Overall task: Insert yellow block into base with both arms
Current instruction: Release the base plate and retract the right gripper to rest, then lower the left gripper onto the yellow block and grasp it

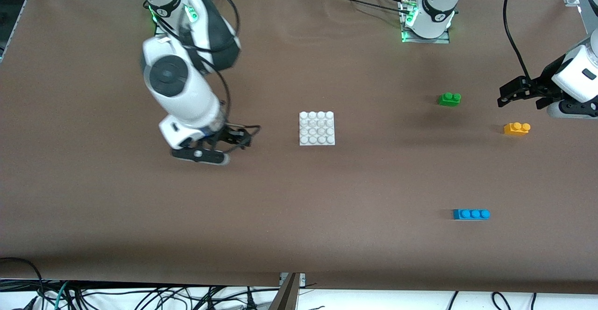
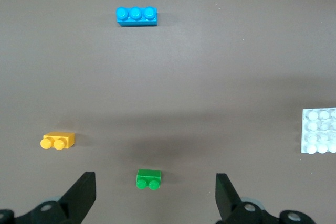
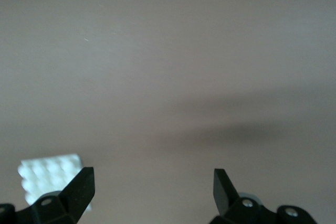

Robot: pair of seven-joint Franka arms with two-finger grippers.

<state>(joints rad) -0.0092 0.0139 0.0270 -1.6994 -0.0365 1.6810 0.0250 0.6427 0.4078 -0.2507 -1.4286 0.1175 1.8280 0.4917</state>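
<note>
Brown sheeting covers the table [image 1: 117, 216], on which all the pieces are laid out. The right arm [image 1: 182, 90] is seen high above the table near the base, at the right arm's end of it, with its end effector [image 1: 240, 138] spread wide and holding nothing; in the right wrist view only a corner of the base shows past one finger. The left arm [image 1: 577, 74] enters at its own end of the table, and its end effector [image 1: 511, 94] is carried above the table between the green brick and the yellow block, likewise spread wide and empty.

The base [image 1: 317, 128] lies flat near the middle of the table, studs up, untouched. The blue brick [image 1: 471, 214] rests nearest the front camera, well apart from the rest. The green brick [image 1: 449, 99] sits farther from that camera than the yellow block, toward the base.

The yellow block [image 1: 516, 128] stands upright on the table at the left arm's end, well apart from the base, with its long axis running along the table's length. It is judged to be the left arm's to take, since that end effector is near it and the right one is well away. In the left wrist view the block [image 2: 58, 140] lies off to one side of the open fingers [image 2: 81, 195], not between them, so a sideways shift and a descent are judged necessary before any grasp.
</note>
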